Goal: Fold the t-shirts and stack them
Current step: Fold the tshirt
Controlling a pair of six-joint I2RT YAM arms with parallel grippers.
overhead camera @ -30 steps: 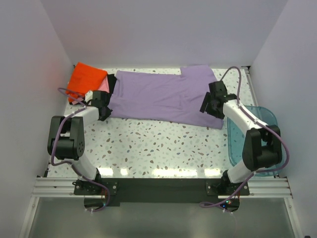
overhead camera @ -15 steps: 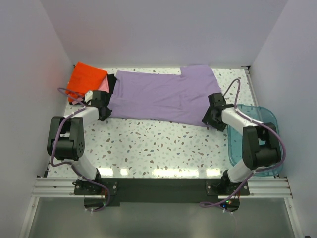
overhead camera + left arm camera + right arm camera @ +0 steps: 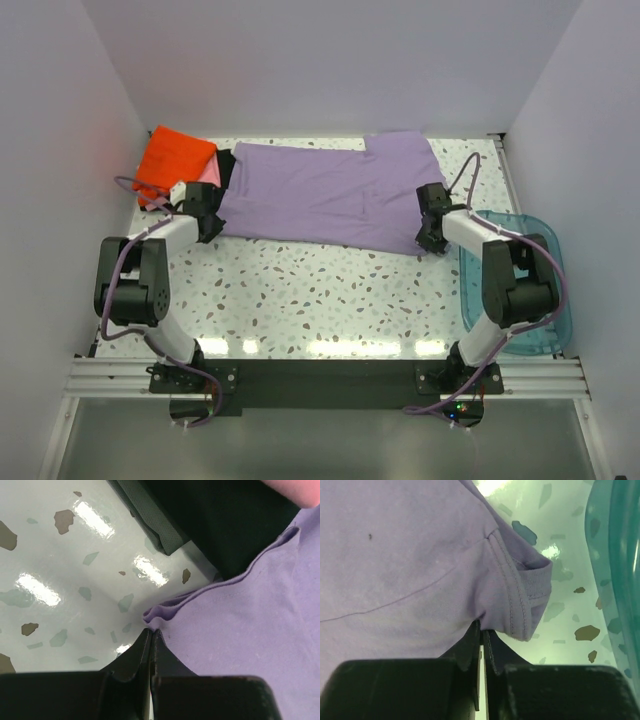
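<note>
1. We see the lavender shirt spread flat across the table's far half.
2. The orange shirt sits folded at its left end. The pink shirt and black shirt show only as slivers.
3. The left gripper pinches the lavender shirt's near-left corner.
4. The right gripper, wide a second ago, now clamps the near-right hem beside the teal bin.

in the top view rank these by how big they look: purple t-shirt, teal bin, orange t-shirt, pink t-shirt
1. purple t-shirt, by far the largest
2. teal bin, though the right arm hides part of it
3. orange t-shirt
4. pink t-shirt, only a sliver shows
</note>
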